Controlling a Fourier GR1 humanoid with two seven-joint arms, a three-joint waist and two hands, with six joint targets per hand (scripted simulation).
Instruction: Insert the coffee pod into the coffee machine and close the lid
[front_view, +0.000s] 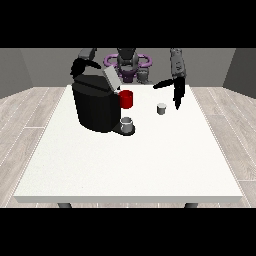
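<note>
A black coffee machine (95, 107) is standing on the left part of the white table (130, 165), its grey lid (111, 77) tilted up and open. A small grey cup (128, 125) is sitting on its drip stand, and the machine's red pod holder is sticking out above the cup. The coffee pod (161, 108) is resting upright on the table, right of the machine and well apart from it.

The hand at the view's right (176, 92) is hanging just beside the pod, slightly farther and to its right, fingers straight and pointing down, thumb spread leftward, holding nothing. To grasp well, it should probably be coming down around the pod, thumb and fingers on opposite sides, before closing.

The hand at the view's left (80, 66) is showing behind the machine's top; whether its fingers are curled I cannot tell. The pod chamber under the lid is in view.
</note>
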